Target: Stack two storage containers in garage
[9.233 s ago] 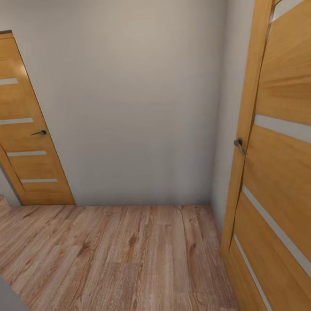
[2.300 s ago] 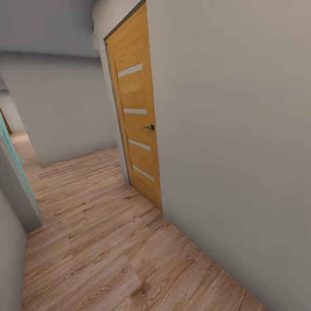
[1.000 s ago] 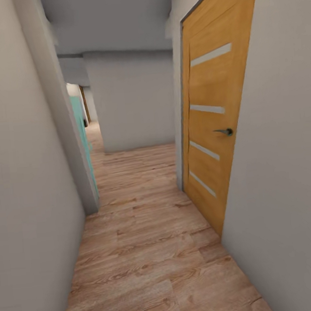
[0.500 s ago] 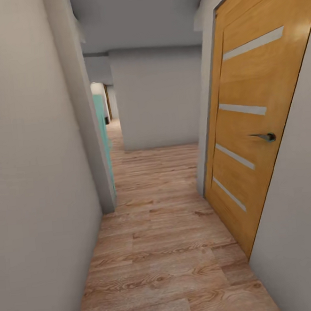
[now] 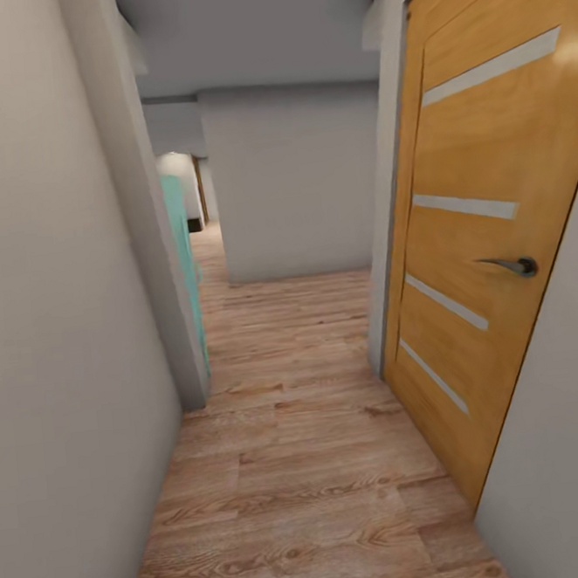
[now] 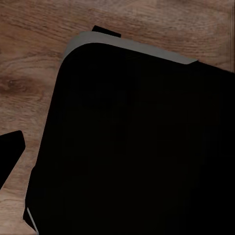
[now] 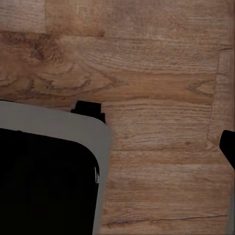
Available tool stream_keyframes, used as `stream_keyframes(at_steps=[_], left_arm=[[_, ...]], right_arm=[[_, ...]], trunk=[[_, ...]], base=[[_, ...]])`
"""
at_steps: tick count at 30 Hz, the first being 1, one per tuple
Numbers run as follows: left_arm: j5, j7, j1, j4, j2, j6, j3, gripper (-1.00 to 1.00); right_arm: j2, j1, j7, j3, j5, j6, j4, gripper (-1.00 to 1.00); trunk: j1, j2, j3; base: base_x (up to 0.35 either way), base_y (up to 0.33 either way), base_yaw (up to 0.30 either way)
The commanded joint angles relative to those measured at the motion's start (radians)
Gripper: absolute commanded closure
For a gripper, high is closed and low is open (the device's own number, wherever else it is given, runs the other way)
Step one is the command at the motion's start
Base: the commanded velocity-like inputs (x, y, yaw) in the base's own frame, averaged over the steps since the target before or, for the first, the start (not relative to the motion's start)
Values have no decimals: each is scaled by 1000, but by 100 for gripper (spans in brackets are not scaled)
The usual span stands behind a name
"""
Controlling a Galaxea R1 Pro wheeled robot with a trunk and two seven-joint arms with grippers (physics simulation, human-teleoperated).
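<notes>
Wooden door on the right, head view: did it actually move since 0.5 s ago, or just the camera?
No. The wooden door sits shut in its frame; door, grey wall and plank floor all shifted together, so the camera advanced down the hallway.

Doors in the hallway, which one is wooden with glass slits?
The orange-brown door on the right, with a metal handle; the turquoise thing on the left is not a door.

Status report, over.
In transit down a narrow hallway on wood-plank floor. Claw states can't be told from the wrist views. A container in sight. Closed wooden door close on the right; path ahead open.
</notes>
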Motion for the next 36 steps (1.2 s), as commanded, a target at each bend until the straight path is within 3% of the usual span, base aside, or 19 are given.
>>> stream_keyframes(at_steps=[1, 36], left_arm=[[4, 0, 0, -1, 0, -2, 1, -100], [1, 0, 0, -1, 0, -2, 1, -100]], right_arm=[[0, -1, 2, 9, -9, -6, 3, -100], [0, -1, 2, 10, -9, -6, 2, -100]], trunk=[[1, 0, -1], [1, 0, -1]], base=[[321, -61, 0], [321, -4, 0]])
